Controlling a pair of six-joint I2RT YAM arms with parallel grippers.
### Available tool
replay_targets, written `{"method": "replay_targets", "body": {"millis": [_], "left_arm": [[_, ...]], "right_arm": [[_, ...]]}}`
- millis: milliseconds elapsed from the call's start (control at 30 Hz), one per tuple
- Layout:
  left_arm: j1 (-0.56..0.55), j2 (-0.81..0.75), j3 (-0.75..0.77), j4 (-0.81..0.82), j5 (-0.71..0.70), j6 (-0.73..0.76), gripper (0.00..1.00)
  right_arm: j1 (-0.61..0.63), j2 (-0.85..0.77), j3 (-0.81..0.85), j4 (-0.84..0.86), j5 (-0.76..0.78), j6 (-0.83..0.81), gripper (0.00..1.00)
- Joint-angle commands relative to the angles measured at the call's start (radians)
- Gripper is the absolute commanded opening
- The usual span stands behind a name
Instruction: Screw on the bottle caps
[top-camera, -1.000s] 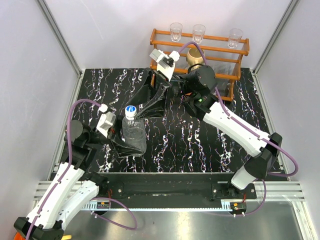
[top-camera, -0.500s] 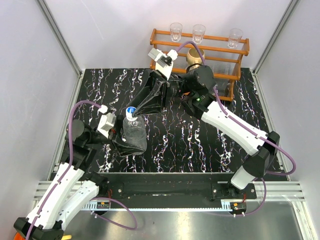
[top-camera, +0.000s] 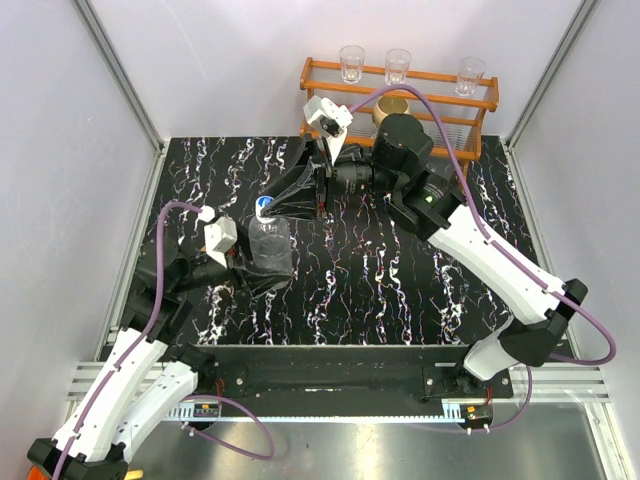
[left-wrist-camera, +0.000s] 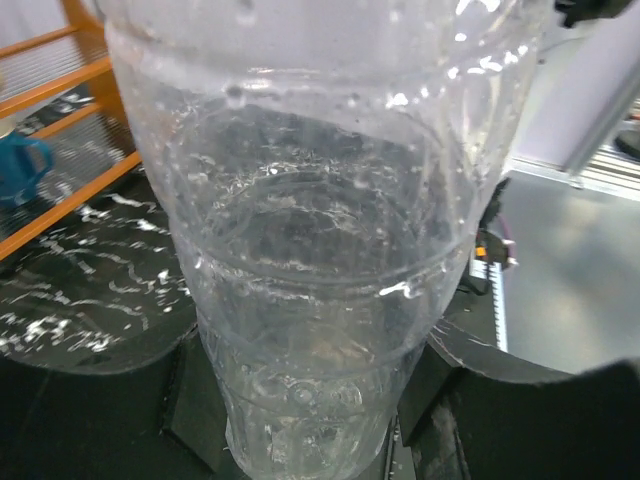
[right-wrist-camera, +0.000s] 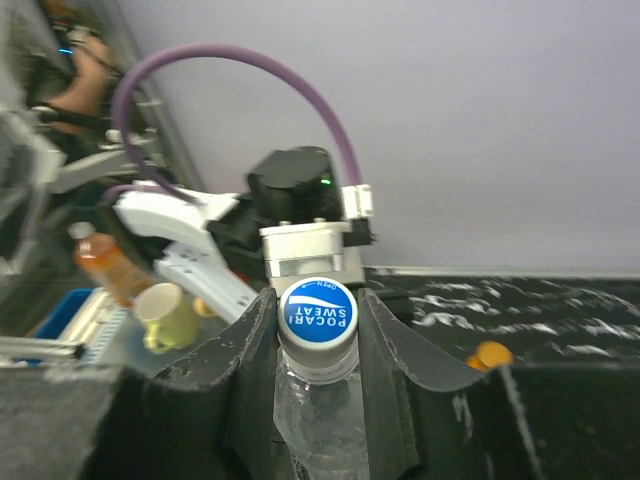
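Blue cap (right-wrist-camera: 317, 311), atop the upright clear bottle (left-wrist-camera: 320, 250), is pinched by the right tool (right-wrist-camera: 317, 318); the left tool (top-camera: 262, 277) clamps the bottle's body; turning axis vertical.

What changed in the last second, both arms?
Right gripper closed on the blue cap; before that it stood open, already by the cap. Left gripper and bottle shifted slightly toward the back. Unchanged: left gripper keeps its hold on the bottle body, the cap sits on the neck, and the rack is untouched.
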Motion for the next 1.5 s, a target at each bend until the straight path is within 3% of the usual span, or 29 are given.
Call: {"method": "replay_targets", "body": {"millis": [0, 233, 400, 800, 967, 1033, 1067, 1133, 1167, 1367, 1467], "left_arm": [[0.028, 0.004, 0.031, -0.082, -0.351, 0.055, 0.45], [0.032, -0.001, 0.033, -0.090, -0.454, 0.060, 0.44], [0.035, -0.005, 0.033, -0.093, -0.481, 0.062, 0.43], [0.035, -0.022, 0.022, -0.133, -0.601, 0.069, 0.40], [0.035, -0.028, 0.022, -0.150, -0.659, 0.071, 0.38], [0.035, -0.034, 0.022, -0.154, -0.687, 0.069, 0.38], [0.034, -0.036, 0.020, -0.157, -0.694, 0.066, 0.38], [0.034, -0.038, 0.019, -0.157, -0.695, 0.062, 0.38], [0.035, -0.039, 0.019, -0.157, -0.681, 0.062, 0.38], [0.034, -0.044, 0.010, -0.131, -0.554, 0.052, 0.38], [0.035, -0.048, 0.005, -0.116, -0.500, 0.049, 0.38]], "right_arm": [[0.034, -0.064, 0.035, -0.334, 0.192, -0.234, 0.09], [0.130, -0.045, 0.097, -0.479, 0.400, -0.365, 0.00], [0.218, 0.020, 0.175, -0.558, 0.563, -0.391, 0.00], [0.345, 0.256, 0.534, -0.798, 1.080, -0.334, 0.00], [0.354, 0.291, 0.592, -0.832, 1.249, -0.296, 0.16], [0.355, 0.294, 0.592, -0.832, 1.298, -0.296, 0.18], [0.355, 0.294, 0.592, -0.834, 1.306, -0.270, 0.31], [0.355, 0.294, 0.591, -0.831, 1.310, -0.261, 0.42], [0.356, 0.293, 0.591, -0.831, 1.301, -0.262, 0.56], [0.355, 0.226, 0.560, -0.762, 1.223, -0.270, 0.99], [0.353, 0.158, 0.514, -0.705, 1.174, -0.274, 1.00]]}}
